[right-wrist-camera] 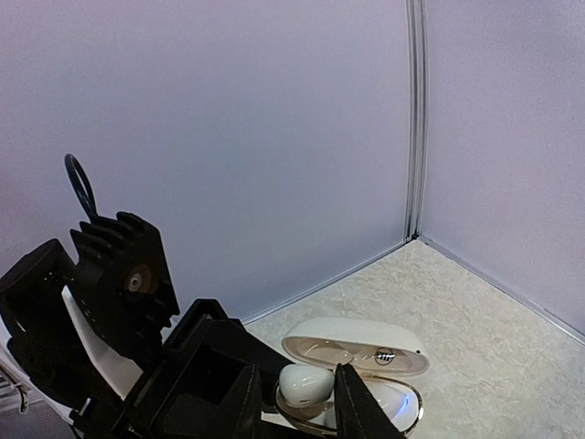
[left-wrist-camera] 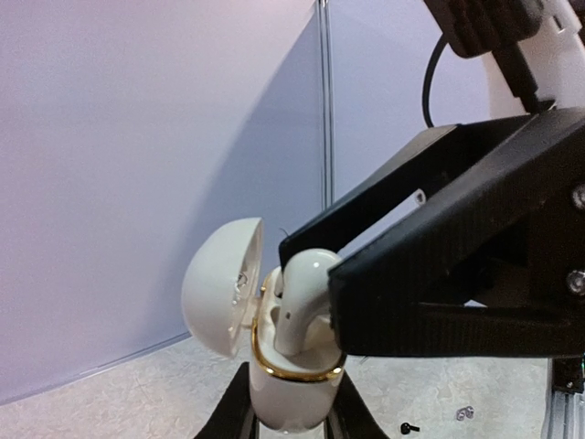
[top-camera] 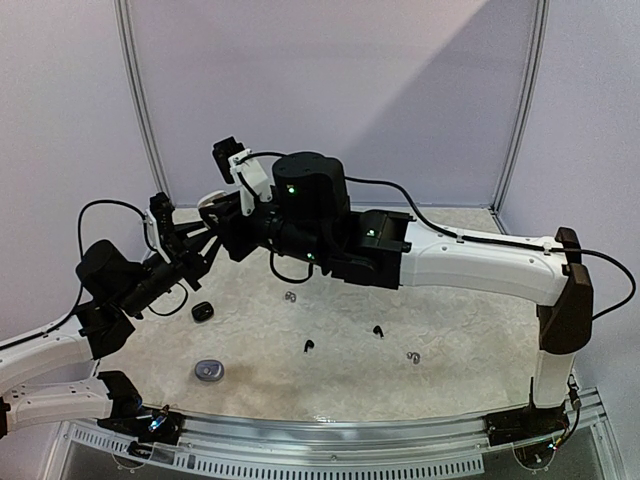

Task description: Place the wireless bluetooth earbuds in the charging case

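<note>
My left gripper is shut on a white charging case with a gold rim and holds it upright above the table, its lid swung open. My right gripper is opening around a white earbud, whose stem reaches down into the case's well. In the top view both grippers meet at the back left, around the case. Two black earbuds and two silvery ones lie on the table.
A black case and a grey case lie shut on the left of the table. The booth's walls stand close behind the grippers. A raised rail runs along the table's near edge.
</note>
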Available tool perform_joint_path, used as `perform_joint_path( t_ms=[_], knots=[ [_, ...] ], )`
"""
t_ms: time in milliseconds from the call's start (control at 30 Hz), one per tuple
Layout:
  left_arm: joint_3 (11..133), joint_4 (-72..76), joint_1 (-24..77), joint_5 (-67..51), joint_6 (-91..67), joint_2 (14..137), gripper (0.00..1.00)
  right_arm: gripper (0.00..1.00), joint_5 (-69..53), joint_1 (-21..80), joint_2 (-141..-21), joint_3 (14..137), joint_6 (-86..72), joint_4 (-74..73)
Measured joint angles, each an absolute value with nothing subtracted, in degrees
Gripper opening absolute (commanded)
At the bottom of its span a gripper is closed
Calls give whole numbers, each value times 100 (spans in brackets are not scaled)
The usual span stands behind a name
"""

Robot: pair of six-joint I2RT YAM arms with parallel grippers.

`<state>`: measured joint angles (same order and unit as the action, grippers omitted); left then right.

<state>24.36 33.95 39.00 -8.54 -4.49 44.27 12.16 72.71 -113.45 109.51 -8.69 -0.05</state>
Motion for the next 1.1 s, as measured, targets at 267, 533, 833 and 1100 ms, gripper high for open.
perform_joint_path(
  t_ms=[267,533,833,1100],
  knots=[
    [2436,3369,3900,-862,-495,4427,0,29,1313,7288,-11345,10951,-867,-30],
    [2436,3301,3898,-888,-646,4427,0,29,1557,7336,-11454,11209,-825,-362],
    [2436,3212,3898,-899,-690,4466,0,29,1747,7354,-11476,11288,-801,-609],
    [2436,3192,3898,-928,-716,4477,0,29,1848,7367,-11489,11321,-768,-690]
  ],
)
